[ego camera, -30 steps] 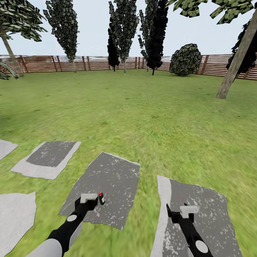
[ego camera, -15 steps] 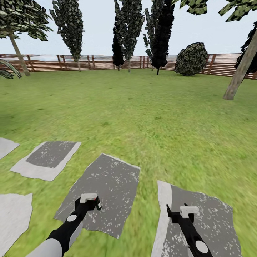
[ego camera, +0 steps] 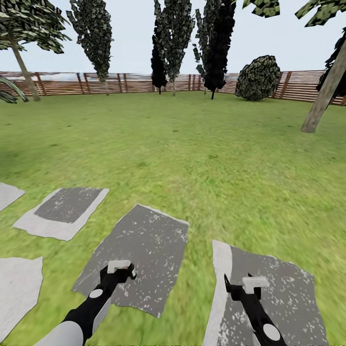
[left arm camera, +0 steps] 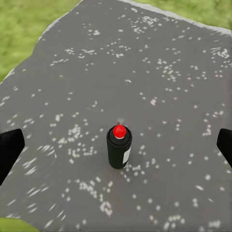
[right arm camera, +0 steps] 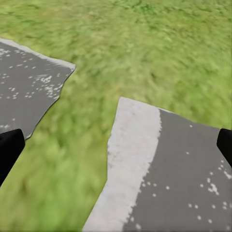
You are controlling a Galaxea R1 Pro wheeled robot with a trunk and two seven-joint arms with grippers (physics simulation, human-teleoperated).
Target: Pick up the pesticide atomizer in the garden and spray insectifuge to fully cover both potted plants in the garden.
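The left gripper (left arm camera: 116,145) hangs with fingers spread above the atomizer (left arm camera: 119,147), which stands upright on a grey stone (left arm camera: 159,72). Light, stiff and probably slick, it should be pinched mid-body, below the red-tipped cap. The right gripper (right arm camera: 116,145) is spread and empty. Beyond lie lawn (ego camera: 202,144) and fence (ego camera: 120,84).

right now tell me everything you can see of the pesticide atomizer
The pesticide atomizer is a small slim dark bottle, nearly black here, with a red cap on top and a sliver of white label on its side. It stands upright on a grey speckled stepping stone, seen from above in the left wrist view. The left gripper is directly over it, jaws spread wide to either side and touching nothing. Only the stone touches it.
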